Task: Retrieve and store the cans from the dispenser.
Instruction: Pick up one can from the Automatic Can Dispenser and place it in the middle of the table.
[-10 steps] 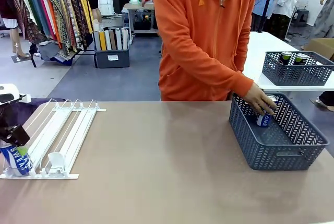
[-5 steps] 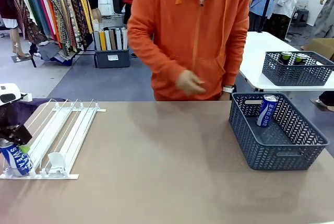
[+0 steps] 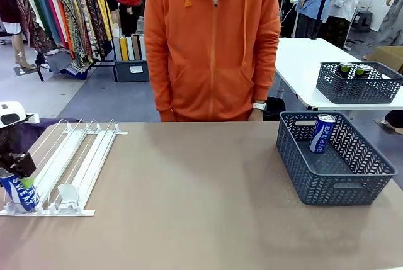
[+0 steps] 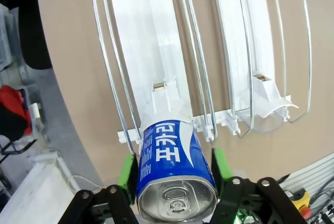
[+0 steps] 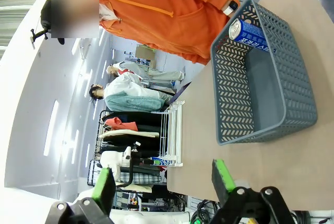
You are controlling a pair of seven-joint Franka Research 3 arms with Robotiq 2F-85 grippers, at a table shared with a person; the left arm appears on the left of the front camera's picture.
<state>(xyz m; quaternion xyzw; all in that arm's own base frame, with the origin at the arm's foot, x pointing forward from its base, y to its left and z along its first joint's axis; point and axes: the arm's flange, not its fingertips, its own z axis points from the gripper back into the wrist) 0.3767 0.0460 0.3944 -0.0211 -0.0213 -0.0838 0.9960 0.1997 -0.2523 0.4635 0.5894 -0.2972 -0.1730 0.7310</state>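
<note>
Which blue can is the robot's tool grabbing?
The blue can at the front of the white rack, with the left tool around it, green pads on both sides. The other blue can stands alone in the grey basket.

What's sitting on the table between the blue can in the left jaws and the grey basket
Only the dispenser's empty right lane. From that lane to the grey basket, the tabletop lies bare.

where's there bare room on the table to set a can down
The wide tabletop between the dispenser and the grey basket lies bare. Inside the basket, the floor beside the standing blue can is free. It is crowded at the dispenser's front lip.
</note>
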